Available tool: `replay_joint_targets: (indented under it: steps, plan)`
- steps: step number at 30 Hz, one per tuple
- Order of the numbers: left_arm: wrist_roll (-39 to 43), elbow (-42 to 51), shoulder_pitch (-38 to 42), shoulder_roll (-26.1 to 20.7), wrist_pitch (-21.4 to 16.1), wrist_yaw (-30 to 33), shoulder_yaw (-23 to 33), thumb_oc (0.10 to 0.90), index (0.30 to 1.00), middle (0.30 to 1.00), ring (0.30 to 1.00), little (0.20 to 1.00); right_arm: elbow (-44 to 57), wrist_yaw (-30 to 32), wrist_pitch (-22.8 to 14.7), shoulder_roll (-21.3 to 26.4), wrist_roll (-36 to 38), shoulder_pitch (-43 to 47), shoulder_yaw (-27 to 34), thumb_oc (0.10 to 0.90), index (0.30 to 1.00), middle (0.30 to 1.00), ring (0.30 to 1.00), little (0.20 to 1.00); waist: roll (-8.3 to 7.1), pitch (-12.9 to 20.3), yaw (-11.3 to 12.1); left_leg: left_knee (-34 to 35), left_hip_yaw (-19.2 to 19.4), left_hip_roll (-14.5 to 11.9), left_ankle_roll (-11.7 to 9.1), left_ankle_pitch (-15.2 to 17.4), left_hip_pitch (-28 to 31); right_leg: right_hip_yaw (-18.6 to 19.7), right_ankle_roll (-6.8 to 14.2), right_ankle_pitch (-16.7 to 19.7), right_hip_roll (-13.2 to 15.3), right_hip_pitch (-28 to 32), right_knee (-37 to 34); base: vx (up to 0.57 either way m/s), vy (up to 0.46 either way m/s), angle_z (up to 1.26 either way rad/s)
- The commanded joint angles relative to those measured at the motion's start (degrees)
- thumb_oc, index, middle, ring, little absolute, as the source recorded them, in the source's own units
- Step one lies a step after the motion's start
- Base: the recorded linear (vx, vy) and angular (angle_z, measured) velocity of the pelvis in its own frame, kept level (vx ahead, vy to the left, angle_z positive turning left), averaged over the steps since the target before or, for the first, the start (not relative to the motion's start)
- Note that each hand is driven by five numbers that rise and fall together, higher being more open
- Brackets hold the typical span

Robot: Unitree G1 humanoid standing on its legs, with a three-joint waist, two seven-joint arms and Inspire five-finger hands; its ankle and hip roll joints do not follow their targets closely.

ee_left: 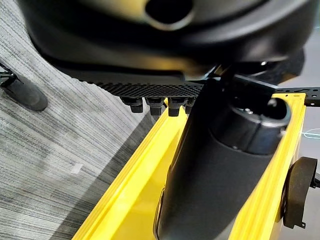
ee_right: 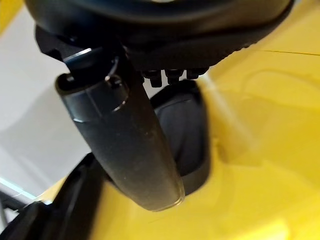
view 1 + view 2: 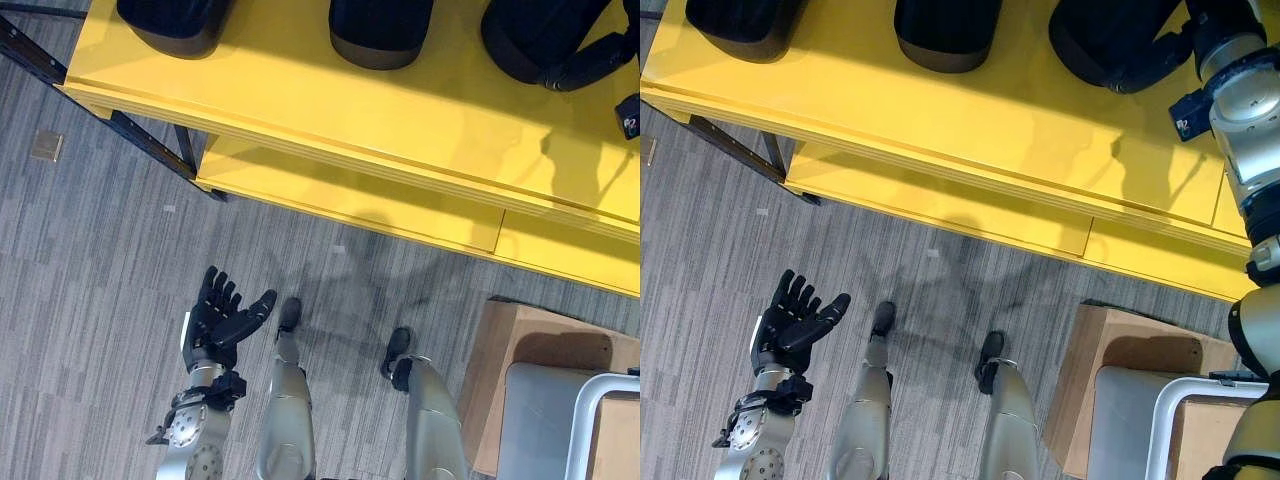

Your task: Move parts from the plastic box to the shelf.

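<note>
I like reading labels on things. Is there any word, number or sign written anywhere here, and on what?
None that can be read.
The yellow shelf: plain, no print.
The black parts on it: no markings visible.
The cardboard box on the floor: no lettering on the sides that show.
The left hand and right hand: no lettering visible.

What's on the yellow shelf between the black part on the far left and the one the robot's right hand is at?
One more black part stands between the left part and the right part on the yellow shelf, by the right hand; both eye views show it.
</note>
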State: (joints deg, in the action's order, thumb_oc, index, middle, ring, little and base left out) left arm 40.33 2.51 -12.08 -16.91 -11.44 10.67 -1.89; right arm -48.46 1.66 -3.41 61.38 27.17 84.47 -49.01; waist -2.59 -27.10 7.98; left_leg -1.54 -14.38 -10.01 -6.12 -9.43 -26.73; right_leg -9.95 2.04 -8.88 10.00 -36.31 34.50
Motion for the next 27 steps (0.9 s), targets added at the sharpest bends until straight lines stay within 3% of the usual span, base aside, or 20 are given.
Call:
replay_joint_targets:
  steps: [1, 7, 15, 27]
  plan:
    - [1.2, 7.2, 0.0, -3.9, -5.5, 0.0, 3.2, 0.9, 1.0, 1.0, 1.0, 1.0, 2.1, 3.4, -3.7, 6.1, -0.3, 14.2, -5.1, 0.9, 1.0, 1.0, 1.0, 1.0, -3.06, 0.1, 0.5, 2.8, 4.3, -2.6, -0.2, 4.7, 11.6, 1.2, 3.9, 1.8, 0.7, 7.2, -7.3, 0.0, 0.0, 0.0]
    - [1.2, 7.3, 0.1, -4.3, -5.3, -0.3, 3.7, 0.9, 1.0, 1.0, 1.0, 1.0, 5.3, 2.9, -3.7, 7.5, 0.2, 15.1, -6.3, 0.9, 1.0, 1.0, 1.0, 1.0, -4.27, 0.6, 0.0, 2.8, 4.7, -2.8, -0.3, 5.1, 12.7, 1.3, 4.0, 1.6, 0.6, 8.0, -7.5, 0.0, 0.0, 0.0]
    - [1.9, 7.6, -0.4, -4.5, -5.4, -0.5, 4.0, 0.9, 1.0, 1.0, 1.0, 1.0, 4.2, 3.3, -4.1, 6.9, 1.2, 17.0, -7.1, 0.9, 1.0, 1.0, 1.0, 1.0, -4.69, 1.3, 0.0, 3.7, 4.7, -2.9, -0.3, 4.7, 13.0, 1.1, 4.1, 2.2, 0.6, 8.2, -8.4, 0.0, 0.0, 0.0]
    - [3.0, 7.9, -0.8, -3.9, -6.0, -0.4, 3.4, 0.9, 1.0, 1.0, 1.0, 1.0, -2.7, 4.1, -4.3, 2.6, 2.0, 17.8, -6.2, 0.9, 1.0, 1.0, 1.0, 1.0, -3.32, 0.5, 1.3, 4.5, 4.0, -2.6, -0.3, 4.2, 12.4, 0.5, 3.9, 1.3, 1.0, 7.7, -7.6, 0.0, 0.0, 0.0]
